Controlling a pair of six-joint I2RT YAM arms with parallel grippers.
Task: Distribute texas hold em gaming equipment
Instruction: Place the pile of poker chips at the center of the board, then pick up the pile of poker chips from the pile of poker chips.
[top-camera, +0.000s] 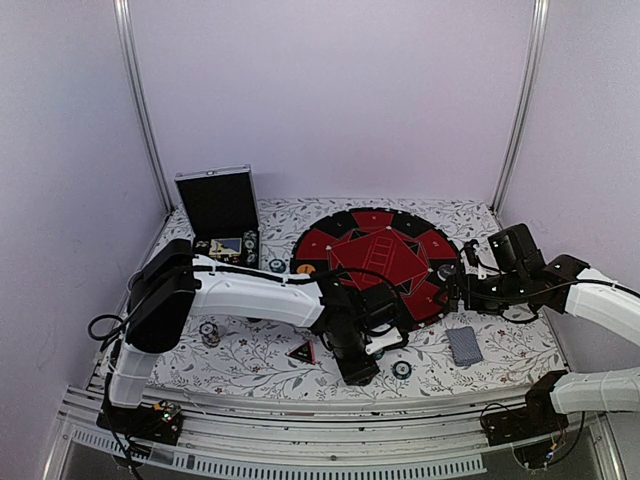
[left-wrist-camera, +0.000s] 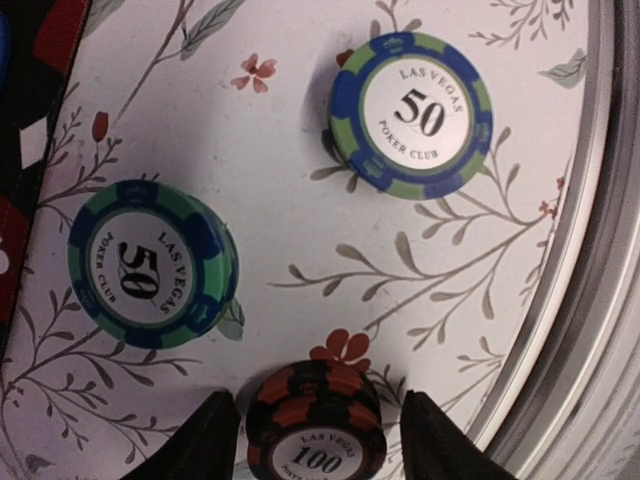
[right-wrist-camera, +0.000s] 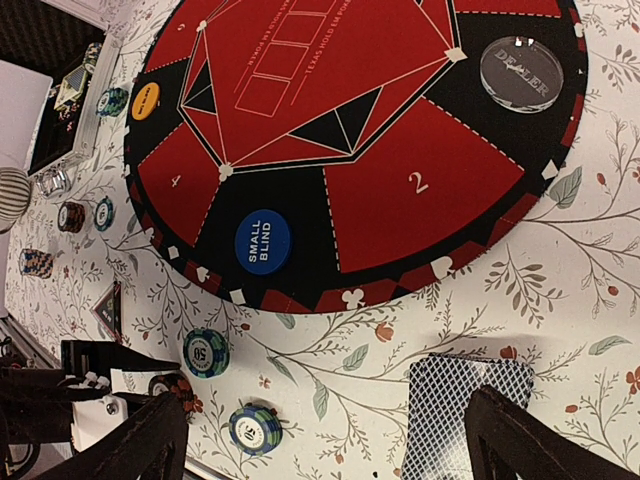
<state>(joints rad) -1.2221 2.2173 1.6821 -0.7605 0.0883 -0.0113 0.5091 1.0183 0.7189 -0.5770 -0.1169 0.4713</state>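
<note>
In the left wrist view my left gripper (left-wrist-camera: 322, 445) stands open around a red-and-black 100 chip stack (left-wrist-camera: 315, 425) resting on the flowered cloth, with a gap on each side. Two teal 50 chip stacks (left-wrist-camera: 150, 265) (left-wrist-camera: 412, 112) lie beyond it. From above, the left gripper (top-camera: 374, 349) is just in front of the mat, near a teal chip (top-camera: 401, 369). My right gripper (right-wrist-camera: 335, 452) hangs open above the cloth, with the deck of blue-backed cards (right-wrist-camera: 462, 400) by its right finger. A blue small-blind button (right-wrist-camera: 263, 240), an orange button (right-wrist-camera: 146, 101) and a clear dealer button (right-wrist-camera: 521, 68) sit on the mat.
The round red-and-black mat (top-camera: 380, 255) fills the table's middle. An open black case (top-camera: 220, 215) stands at the back left. A red-black triangle (top-camera: 302, 351) and more chips (top-camera: 210, 333) lie at the front left. The table's metal rim (left-wrist-camera: 590, 330) runs close beside the chips.
</note>
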